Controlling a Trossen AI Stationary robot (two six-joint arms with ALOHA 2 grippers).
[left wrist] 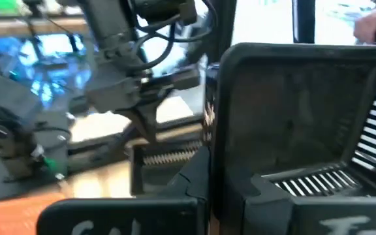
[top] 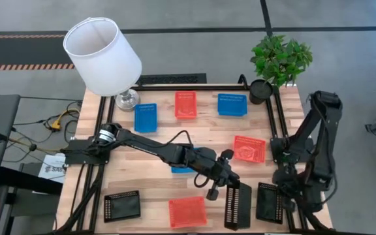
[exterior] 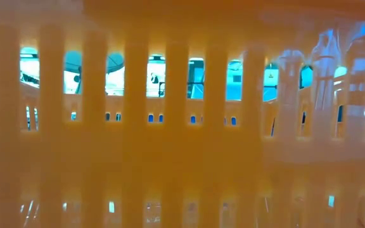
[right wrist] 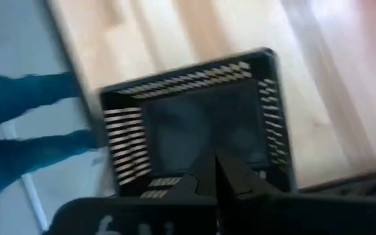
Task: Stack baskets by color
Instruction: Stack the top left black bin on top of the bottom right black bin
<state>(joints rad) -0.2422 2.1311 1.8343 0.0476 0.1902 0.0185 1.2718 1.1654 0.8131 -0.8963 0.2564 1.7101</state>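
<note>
My left gripper (top: 229,191) (left wrist: 207,196) reaches across the table to the near right and is shut on a black basket (top: 237,206) that stands on its side. Just right of it a second black basket (top: 268,202) (right wrist: 201,130) lies flat by the near right corner. My right gripper (top: 277,194) (right wrist: 217,163) hangs shut above that basket, pointing steeply down, and I see no touch. Other baskets rest flat on the table: blue (top: 145,117) (top: 232,104), red (top: 185,104) (top: 249,149) (top: 187,212), black (top: 121,205). My left gripper pinches one side wall (left wrist: 209,140) of the black basket, one finger inside the basket and one outside. The fingers come nearly level from the table's left. The basket stands on edge with its floor (left wrist: 292,117) upright; whether it rests on the table I cannot tell.
A white lampshade (top: 103,49) on a metal base stands at the far left, a plant (top: 281,57) in a black pot (top: 260,91) at the far right. Another blue basket (top: 181,169) lies under my left arm. A slotted basket wall (exterior: 182,126) fills the low view.
</note>
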